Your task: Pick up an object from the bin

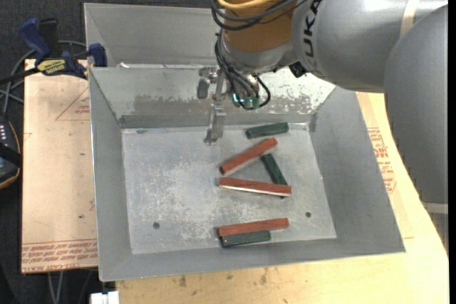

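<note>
Red bars [248, 156], dark green bars [267, 129], grey bin [164, 189].

6 flat bars [254, 186], red and green

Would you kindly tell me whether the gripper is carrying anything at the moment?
Empty: the gripper hangs over bare floor of the bin, with nothing in it.

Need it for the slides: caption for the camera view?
Gripper near the back wall of the grey bin, beside scattered red bars and dark green bars.
</note>
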You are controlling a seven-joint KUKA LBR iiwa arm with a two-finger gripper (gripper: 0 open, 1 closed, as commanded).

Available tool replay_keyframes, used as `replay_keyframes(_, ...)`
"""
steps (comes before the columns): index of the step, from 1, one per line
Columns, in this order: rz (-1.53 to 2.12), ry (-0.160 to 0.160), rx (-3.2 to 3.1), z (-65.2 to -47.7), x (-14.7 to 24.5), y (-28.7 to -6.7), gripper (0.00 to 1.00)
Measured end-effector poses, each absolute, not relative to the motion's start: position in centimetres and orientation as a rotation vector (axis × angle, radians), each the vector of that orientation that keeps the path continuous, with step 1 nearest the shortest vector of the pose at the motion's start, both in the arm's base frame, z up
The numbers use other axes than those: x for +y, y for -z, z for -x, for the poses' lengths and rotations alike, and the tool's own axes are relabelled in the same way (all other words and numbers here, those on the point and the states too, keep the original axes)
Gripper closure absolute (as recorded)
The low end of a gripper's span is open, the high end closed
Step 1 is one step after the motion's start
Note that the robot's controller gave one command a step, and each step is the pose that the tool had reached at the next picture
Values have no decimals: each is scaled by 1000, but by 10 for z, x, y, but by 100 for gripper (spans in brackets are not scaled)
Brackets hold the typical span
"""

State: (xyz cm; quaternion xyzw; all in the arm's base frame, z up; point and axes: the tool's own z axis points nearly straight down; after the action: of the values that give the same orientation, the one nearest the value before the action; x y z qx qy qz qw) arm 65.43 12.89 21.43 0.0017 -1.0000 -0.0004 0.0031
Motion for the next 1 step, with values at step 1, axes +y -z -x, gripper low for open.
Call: replay_keyframes(1, 0, 2, -3143, -656, 128, -219, 100)
